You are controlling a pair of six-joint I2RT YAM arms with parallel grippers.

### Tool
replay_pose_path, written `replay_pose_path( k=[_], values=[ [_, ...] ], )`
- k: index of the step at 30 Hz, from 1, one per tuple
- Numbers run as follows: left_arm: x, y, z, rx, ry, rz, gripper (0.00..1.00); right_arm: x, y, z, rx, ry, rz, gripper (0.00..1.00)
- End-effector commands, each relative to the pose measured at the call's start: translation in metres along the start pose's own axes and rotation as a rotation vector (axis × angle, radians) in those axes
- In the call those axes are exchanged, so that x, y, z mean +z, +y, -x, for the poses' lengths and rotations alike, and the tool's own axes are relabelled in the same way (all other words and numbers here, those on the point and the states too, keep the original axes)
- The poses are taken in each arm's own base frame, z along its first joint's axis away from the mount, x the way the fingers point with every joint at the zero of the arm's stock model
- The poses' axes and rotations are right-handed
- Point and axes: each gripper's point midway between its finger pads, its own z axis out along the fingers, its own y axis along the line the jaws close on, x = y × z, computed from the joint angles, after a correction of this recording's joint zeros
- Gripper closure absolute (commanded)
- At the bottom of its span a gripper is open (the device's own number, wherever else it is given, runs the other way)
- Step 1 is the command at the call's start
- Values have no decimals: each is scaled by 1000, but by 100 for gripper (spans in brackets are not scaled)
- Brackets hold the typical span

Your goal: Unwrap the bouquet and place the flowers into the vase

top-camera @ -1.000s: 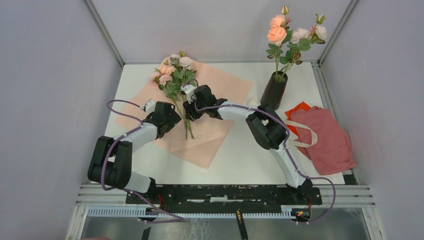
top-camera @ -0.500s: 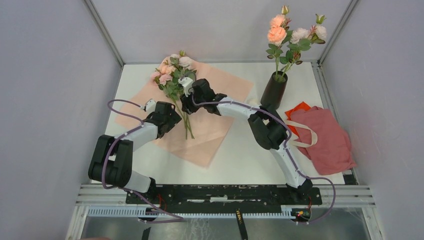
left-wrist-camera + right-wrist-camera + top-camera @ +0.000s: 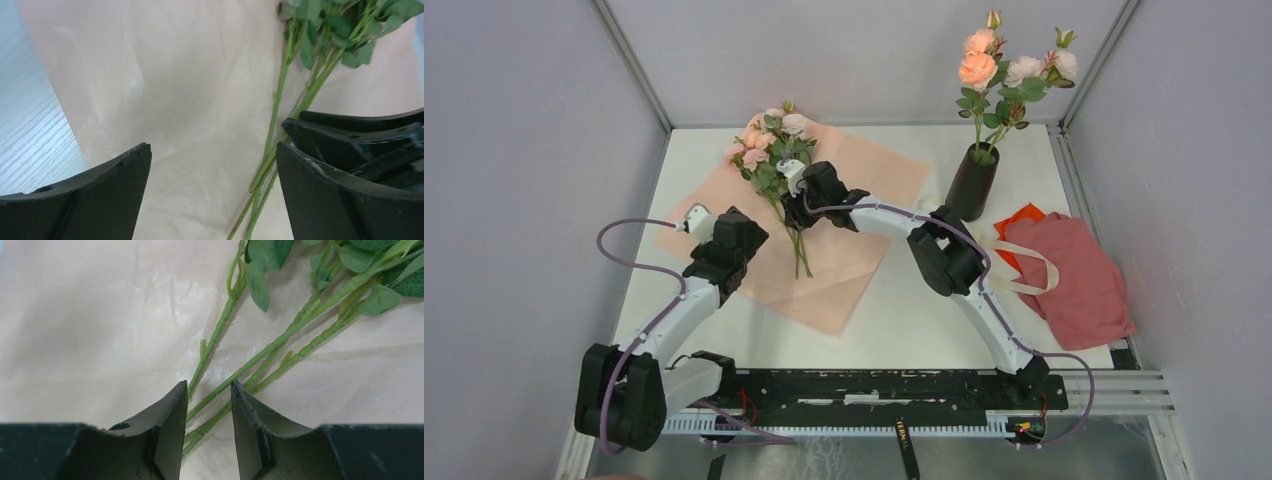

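The bouquet is undone: its light pink wrapping paper (image 3: pixel 844 270) lies flat on the table, and several flowers (image 3: pixel 769 150) lie across it with their green stems (image 3: pixel 797 245) pointing toward me. My right gripper (image 3: pixel 792 214) hangs low over those stems (image 3: pixel 280 340), open by a narrow gap (image 3: pixel 207 390), and two stems run through that gap without being pinched. Just left of the stems (image 3: pixel 277 120), my left gripper (image 3: pixel 212 150) is wide open over bare paper (image 3: pixel 165 90). The black vase (image 3: pixel 971 185) at the back right holds a few roses (image 3: pixel 999 70).
A pink-red cloth (image 3: pixel 1074 280) with an orange piece (image 3: pixel 1024 215) lies right of the vase. The right gripper's fingers (image 3: pixel 360 135) sit close beside my left gripper. Grey walls close in the table at the back and on both sides.
The left arm has drawn back and swung its elbow low to the left, taking its gripper slightly away from the stems. The right gripper has crept up the stems toward the blossoms.
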Motion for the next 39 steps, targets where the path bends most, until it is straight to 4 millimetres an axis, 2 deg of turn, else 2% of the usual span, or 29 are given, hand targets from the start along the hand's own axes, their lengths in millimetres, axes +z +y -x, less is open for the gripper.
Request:
replay_pose_path(
  k=[1, 7, 12, 20, 23, 25, 26, 31, 32, 39],
  values=[
    [-5, 2, 23, -32, -84, 29, 0, 5, 8, 11, 2, -37, 28, 57],
    [-2, 0, 13, -35, -52, 11, 0, 12, 6, -11, 20, -4, 32, 57],
    [-2, -1, 13, -28, -50, 8, 1, 14, 5, -23, 23, 14, 27, 57],
    [-2, -2, 11, -29, -41, -5, 2, 31, 4, -46, 48, 47, 44, 58],
    [-2, -3, 11, -29, -42, -10, 1, 32, -1, -54, 48, 60, 26, 87],
    [-1, -2, 10, -27, -39, -8, 1, 30, -2, -54, 40, 63, 16, 97],
    [0, -4, 9, -26, -38, -10, 1, 28, -3, -54, 37, 64, 10, 99],
    [4, -7, 5, -15, -18, -14, 2, 21, -1, -38, 14, 23, 11, 97],
    [4, -7, 4, -14, -15, -13, 2, 20, 0, -35, 11, 15, 14, 100],
    [7, -9, 1, -1, -2, -15, 3, 10, 5, -24, 7, -23, 24, 100]
  ],
)
